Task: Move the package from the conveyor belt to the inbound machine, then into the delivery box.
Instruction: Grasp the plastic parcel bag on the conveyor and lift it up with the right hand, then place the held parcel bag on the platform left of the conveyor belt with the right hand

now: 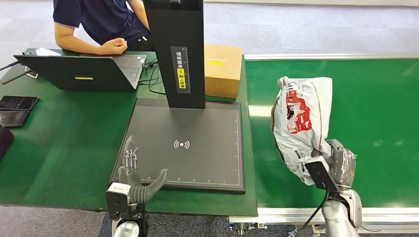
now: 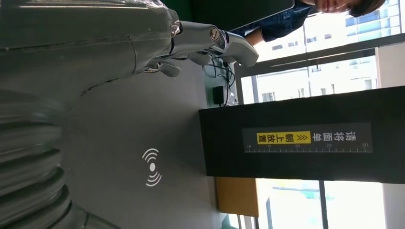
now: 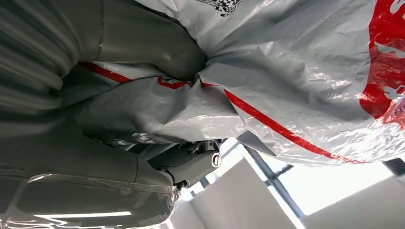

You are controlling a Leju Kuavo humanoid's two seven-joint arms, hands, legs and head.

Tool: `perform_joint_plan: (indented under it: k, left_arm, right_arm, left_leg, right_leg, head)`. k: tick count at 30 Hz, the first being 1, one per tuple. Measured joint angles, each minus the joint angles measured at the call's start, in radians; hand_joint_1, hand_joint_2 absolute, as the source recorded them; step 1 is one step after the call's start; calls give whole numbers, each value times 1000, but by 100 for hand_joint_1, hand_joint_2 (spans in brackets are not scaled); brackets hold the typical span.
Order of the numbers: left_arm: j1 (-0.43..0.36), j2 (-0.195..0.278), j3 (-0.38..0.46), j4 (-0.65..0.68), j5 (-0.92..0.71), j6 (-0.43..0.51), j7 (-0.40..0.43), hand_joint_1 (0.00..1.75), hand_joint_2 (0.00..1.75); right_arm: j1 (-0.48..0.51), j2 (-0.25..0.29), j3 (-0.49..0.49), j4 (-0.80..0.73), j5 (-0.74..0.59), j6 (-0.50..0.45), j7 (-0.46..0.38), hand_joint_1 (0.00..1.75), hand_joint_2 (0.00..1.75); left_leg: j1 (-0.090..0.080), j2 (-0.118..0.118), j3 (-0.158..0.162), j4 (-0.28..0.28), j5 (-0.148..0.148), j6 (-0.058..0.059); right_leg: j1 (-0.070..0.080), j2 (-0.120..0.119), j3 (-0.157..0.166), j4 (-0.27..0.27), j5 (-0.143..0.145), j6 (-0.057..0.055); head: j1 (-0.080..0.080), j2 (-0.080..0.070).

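Right hand (image 1: 341, 165) had its fingers (image 3: 191, 167) clamped around the near end of the grey-and-red package (image 1: 301, 126), held up over the green conveyor belt (image 1: 375, 103). Left hand (image 1: 136, 175) was spread open, empty, at the inbound machine's (image 1: 192, 143) near-left corner.

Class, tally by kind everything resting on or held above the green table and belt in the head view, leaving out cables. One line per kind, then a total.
Grey plastic package, gripped by the right hand: 1
Cardboard box: 1
Laptop: 1
Scanning machine with dark pad: 1
Dark flat devices at the table's left edge: 2
Total: 6
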Motion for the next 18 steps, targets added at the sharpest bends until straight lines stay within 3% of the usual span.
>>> perform_joint_plan:
  k: [10, 18]
  left_arm:
    - [3, 0, 0, -1, 0, -16, 0, 0, 175]
    - [7, 0, -1, -16, 10, -1, 0, 0, 175]
  right_arm:
    - [-2, -10, 136, -196, 20, -91, 14, 166, 175]
    - [-76, -36, 255, -231, 2, -85, 19, 164, 175]
  left_leg:
    - [0, 0, 0, 0, 0, 0]
    - [0, 0, 0, 0, 1, 0]
  right_leg:
    - [0, 0, 0, 0, 0, 0]
    - [0, 0, 0, 0, 0, 0]
  head:
    - [0, 0]
    - [0, 0]
